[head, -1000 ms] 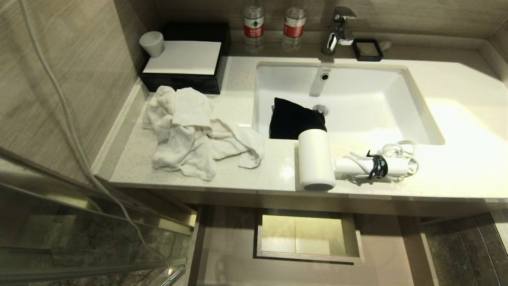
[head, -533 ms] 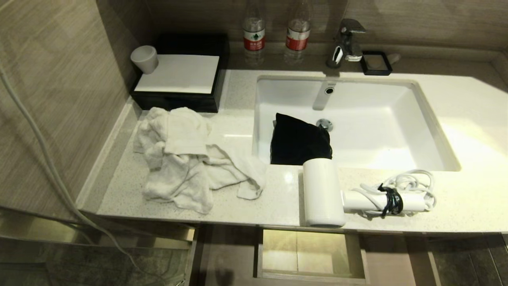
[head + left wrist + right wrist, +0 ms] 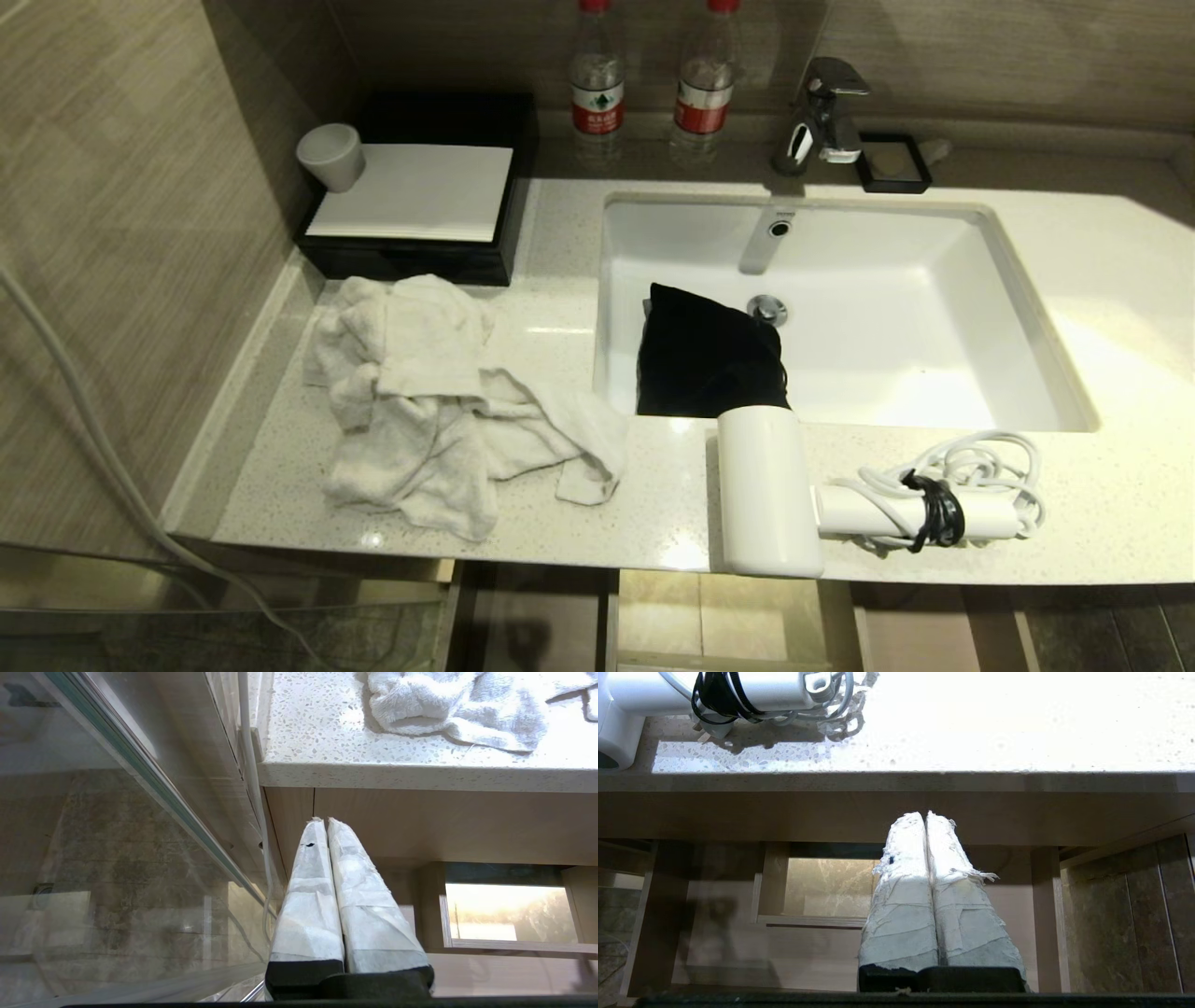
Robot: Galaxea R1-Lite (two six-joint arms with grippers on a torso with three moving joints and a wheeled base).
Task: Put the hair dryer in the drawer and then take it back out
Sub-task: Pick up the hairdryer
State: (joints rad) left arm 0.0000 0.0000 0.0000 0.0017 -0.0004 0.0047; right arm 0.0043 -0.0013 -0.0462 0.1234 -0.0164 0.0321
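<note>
The white hair dryer (image 3: 766,490) lies on the counter's front edge, its barrel end pointing at me and its handle and tied cord stretching to the right; the right wrist view shows it too (image 3: 752,690). Below the counter the beige drawer (image 3: 537,616) stands pulled out, with its boxed cutout at mid-back, and nothing shows inside it (image 3: 738,952). My left gripper (image 3: 321,820) hangs shut and empty under the counter's left end. My right gripper (image 3: 926,814) is shut and empty, low in front of the drawer, to the right of the dryer. Neither arm shows in the head view.
A crumpled white towel (image 3: 439,401) lies left of the sink (image 3: 896,280), which holds a black pouch (image 3: 705,359). A black tray (image 3: 411,266) with a cup (image 3: 331,154), two bottles (image 3: 597,84), a faucet (image 3: 826,112) and a soap dish (image 3: 894,161) line the back. A glass panel (image 3: 93,858) stands at the left.
The whole head view has shifted: the counter sits lower in the picture and less of the drawer shows. Nothing on the counter has moved.
</note>
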